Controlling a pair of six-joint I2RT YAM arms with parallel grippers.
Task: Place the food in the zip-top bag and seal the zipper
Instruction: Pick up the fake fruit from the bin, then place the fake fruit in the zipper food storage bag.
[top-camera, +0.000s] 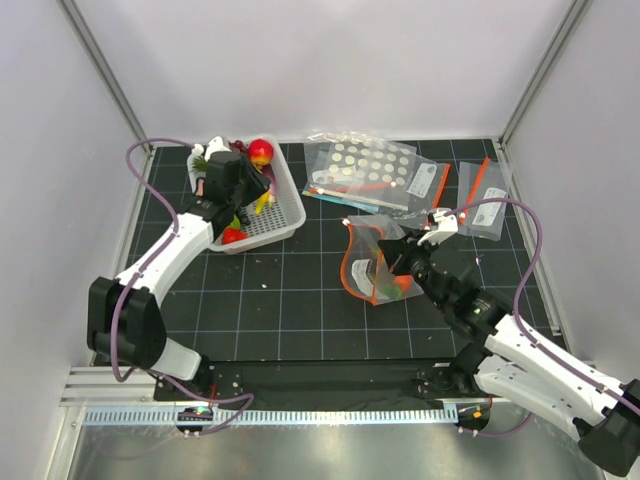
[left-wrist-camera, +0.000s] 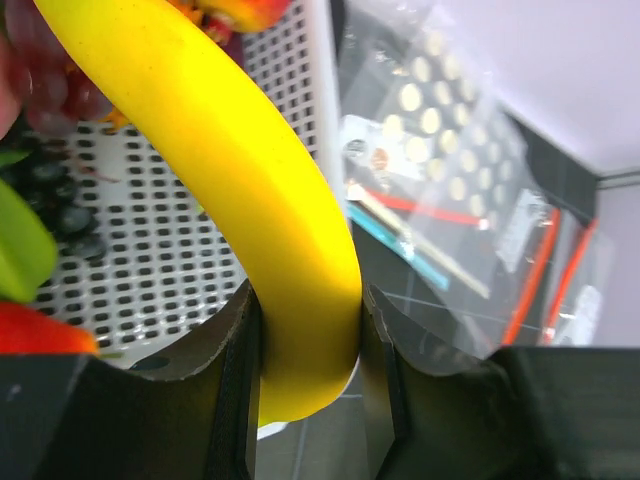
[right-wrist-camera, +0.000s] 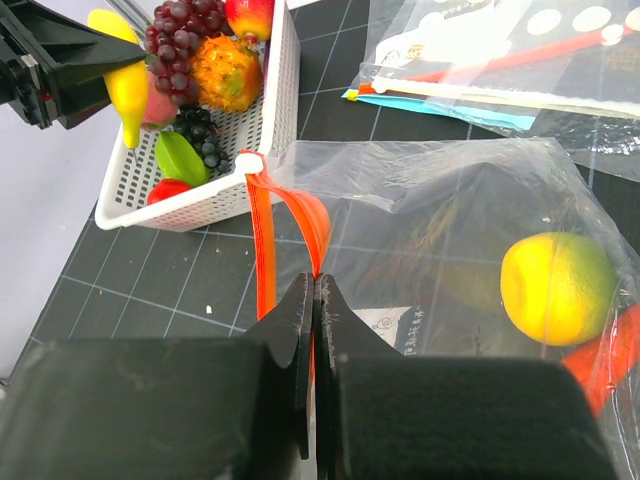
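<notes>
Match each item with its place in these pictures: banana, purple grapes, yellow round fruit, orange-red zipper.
Items:
1. banana
2. purple grapes
3. yellow round fruit
4. zipper

Places:
A. inside the zip-top bag
B. pinched in the right claw
C. gripped in the left claw
D. in the white basket

Pairs: 1-C; 2-D; 3-A; 4-B

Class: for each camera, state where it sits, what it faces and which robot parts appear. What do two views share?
Top external: above and behind, looking down on the table; both arms show.
Left wrist: over the basket; left gripper shut on the banana.
Right wrist: low, facing the basket; right gripper pinches the zipper.
Shared: both wrist views show banana and basket.
</notes>
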